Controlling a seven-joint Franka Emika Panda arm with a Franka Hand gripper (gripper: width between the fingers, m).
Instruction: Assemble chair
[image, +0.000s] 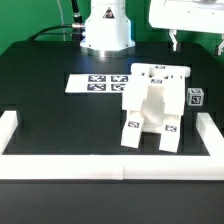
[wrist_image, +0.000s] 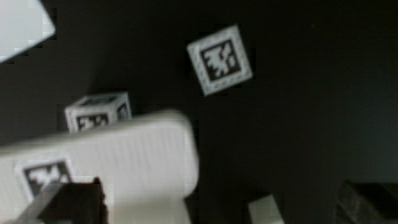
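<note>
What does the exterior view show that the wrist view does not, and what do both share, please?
Only the exterior view: the robot base, the marker board, the white border wall and the chair parts stacked together. Only the wrist view: a close, blurred look at one tilted tag. Both: the black table and a small tagged cube, probably the same one.
</note>
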